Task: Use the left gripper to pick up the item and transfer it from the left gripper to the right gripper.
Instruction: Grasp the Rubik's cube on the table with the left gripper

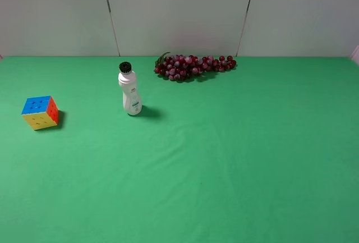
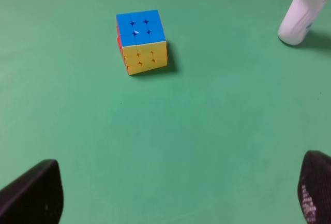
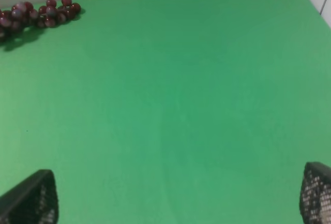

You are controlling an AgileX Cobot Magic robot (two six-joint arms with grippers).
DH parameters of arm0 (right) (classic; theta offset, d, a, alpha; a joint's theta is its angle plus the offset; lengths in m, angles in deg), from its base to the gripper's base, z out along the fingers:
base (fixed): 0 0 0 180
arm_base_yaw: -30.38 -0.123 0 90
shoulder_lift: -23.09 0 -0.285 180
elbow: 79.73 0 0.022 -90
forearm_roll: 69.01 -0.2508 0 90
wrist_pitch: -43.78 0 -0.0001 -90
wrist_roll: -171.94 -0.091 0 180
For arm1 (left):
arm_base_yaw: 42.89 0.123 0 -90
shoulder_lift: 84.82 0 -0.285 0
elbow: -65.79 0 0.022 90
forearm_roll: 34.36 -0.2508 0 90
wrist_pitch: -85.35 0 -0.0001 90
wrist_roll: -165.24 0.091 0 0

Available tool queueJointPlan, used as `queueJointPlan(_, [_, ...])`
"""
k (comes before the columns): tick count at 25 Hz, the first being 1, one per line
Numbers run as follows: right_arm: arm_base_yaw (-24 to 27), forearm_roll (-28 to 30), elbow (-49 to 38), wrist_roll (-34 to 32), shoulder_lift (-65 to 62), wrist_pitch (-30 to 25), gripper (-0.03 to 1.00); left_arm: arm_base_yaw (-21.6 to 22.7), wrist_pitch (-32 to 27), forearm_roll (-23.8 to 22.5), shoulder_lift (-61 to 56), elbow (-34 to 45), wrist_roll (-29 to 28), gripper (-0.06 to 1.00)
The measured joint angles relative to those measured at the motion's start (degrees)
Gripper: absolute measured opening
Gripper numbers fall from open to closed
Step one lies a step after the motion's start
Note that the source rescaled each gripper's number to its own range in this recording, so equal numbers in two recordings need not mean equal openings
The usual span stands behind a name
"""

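Observation:
The puzzle cube sits on the green table at the far left, blue face up, yellow and orange-red sides showing. In the left wrist view the cube lies ahead of my left gripper, well apart from it. That gripper is open and empty; only its two black fingertips show at the picture's corners. My right gripper is open and empty over bare green cloth, its fingertips at the corners. Neither arm shows in the exterior high view.
A white bottle with a black cap stands upright to the right of the cube; its base shows in the left wrist view. A bunch of dark red grapes lies at the back centre, also in the right wrist view. A grey wall stands behind.

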Motion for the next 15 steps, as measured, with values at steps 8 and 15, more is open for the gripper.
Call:
queueJointPlan(8, [0.0,0.0,0.0,0.0,0.0,0.0,1.0,0.0,0.0,-0.2,0.0,0.0,0.0,0.76])
queueJointPlan(15, [0.0,0.0,0.0,0.0,0.0,0.0,1.0,0.0,0.0,-0.4,0.0,-0.1,0.0,0.87])
